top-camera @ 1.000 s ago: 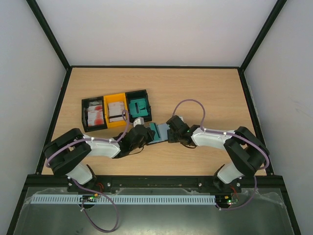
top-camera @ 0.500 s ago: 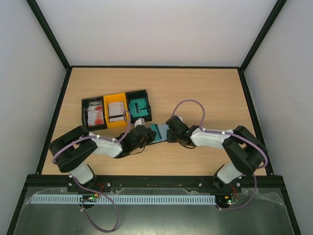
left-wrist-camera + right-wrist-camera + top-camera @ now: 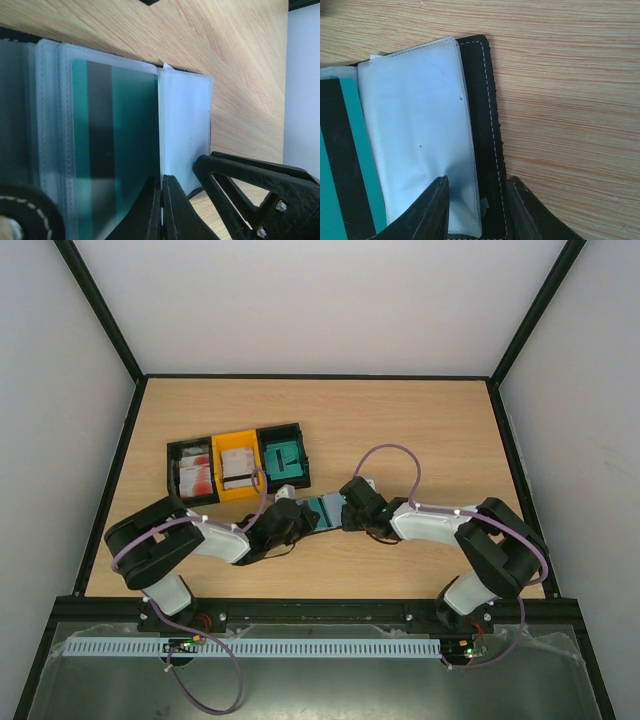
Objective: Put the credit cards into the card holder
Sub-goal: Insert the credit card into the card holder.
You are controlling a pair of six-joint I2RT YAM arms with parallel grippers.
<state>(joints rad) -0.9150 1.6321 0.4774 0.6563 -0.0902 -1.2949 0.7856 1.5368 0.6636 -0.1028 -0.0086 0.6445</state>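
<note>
Between the two arms, the holder (image 3: 325, 511) lies open on the desk (image 3: 570, 100), with one teal card (image 3: 115, 150) already in a clear sleeve and the next sleeve (image 3: 415, 125) empty. The left gripper (image 3: 161, 180) is closed tight at the seam between those sleeves (whether it nips a leaf, I cannot tell). The right gripper (image 3: 477, 181) stands part-way apart astride the holder's right edge; gripping or merely pinning, I cannot tell. More cards wait in the bins (image 3: 236, 434). Fetching one likely means letting go, and the leaves may flop shut. A tug from the left could drag the holder or crease the thin plastic.
</note>
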